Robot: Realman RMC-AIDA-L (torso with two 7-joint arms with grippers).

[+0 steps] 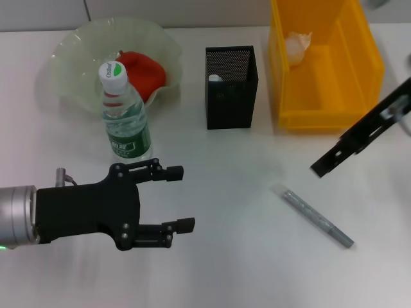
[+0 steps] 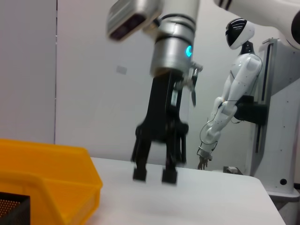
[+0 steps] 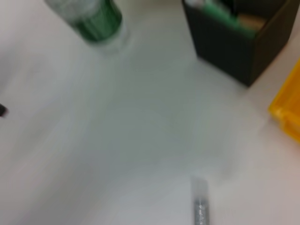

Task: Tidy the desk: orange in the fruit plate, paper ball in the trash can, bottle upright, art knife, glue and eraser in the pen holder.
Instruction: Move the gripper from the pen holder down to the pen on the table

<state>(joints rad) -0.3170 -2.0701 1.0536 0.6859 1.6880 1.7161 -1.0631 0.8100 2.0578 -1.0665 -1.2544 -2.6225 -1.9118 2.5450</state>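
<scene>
1. On the white desk (image 1: pixel 212 192) only the art knife (image 1: pixel 314 216) lies loose, a slim grey stick flat on the surface, near the front right and well apart from the black mesh pen holder (image 1: pixel 231 90).
2. The rest looks done: the orange (image 1: pixel 142 72) sits in the pale green fruit plate (image 1: pixel 77 51), the paper ball (image 1: pixel 297 45) is in the yellow trash can (image 1: pixel 359 70), and the bottle (image 1: pixel 125 115) stands upright just in front of the plate. Something white shows inside the holder; the right wrist view shows green and tan items there, but I cannot tell which is glue or eraser.
3. The step in hand, as I judge it, is fetching the knife. The right gripper (image 1: pixel 321 168) hangs above the desk, near the knife's far end; its fingers are spread apart and carry nothing.
4. The left gripper (image 1: pixel 183 199) hovers in front of the bottle, fingers spread apart and empty.
5. Next move calls for the right gripper to line up across the thin handle and come low enough to pinch it off the flat desk.
6. The bottle cap bears green writing, too small to read.
</scene>
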